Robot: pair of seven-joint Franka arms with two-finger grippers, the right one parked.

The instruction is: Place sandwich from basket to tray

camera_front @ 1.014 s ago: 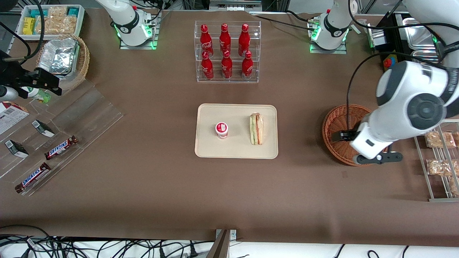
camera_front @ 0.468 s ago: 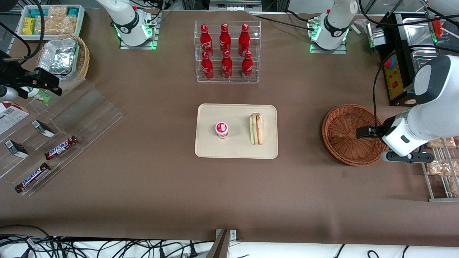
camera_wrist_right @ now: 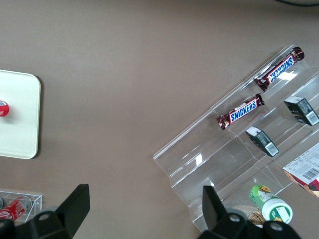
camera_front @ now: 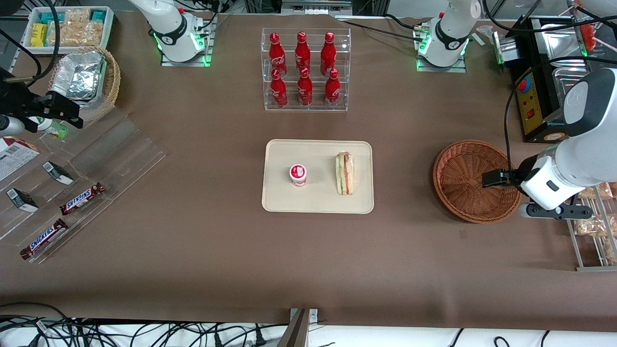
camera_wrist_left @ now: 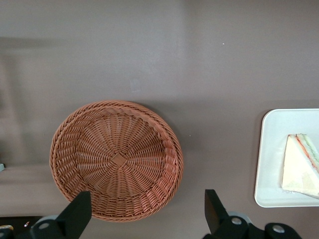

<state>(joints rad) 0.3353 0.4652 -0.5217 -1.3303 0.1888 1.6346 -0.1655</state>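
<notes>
sandwich's on the tray, job looks done

sandwich (camera_front: 344, 174) lies on the tray (camera_front: 317, 205); basket (camera_front: 470, 180) holds nothing, gripper (camera_front: 492, 178) above its edge, fingers spread.

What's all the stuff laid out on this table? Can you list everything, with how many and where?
sandwich: one, pale bread with green and pink filling, on the tray
tray: one, cream, mid-table
small cup: one, white with red lid, on the tray beside the sandwich
basket: one, reddish-brown wicker, nothing in it, toward the working arm's end
cola bottles: six, red, in a clear rack
Snickers bars: two, brown, on a clear stepped stand toward the parked arm's end
foil packets: silver, in a tan basket
gripper: one, black fingers open, over the basket's edge
</notes>
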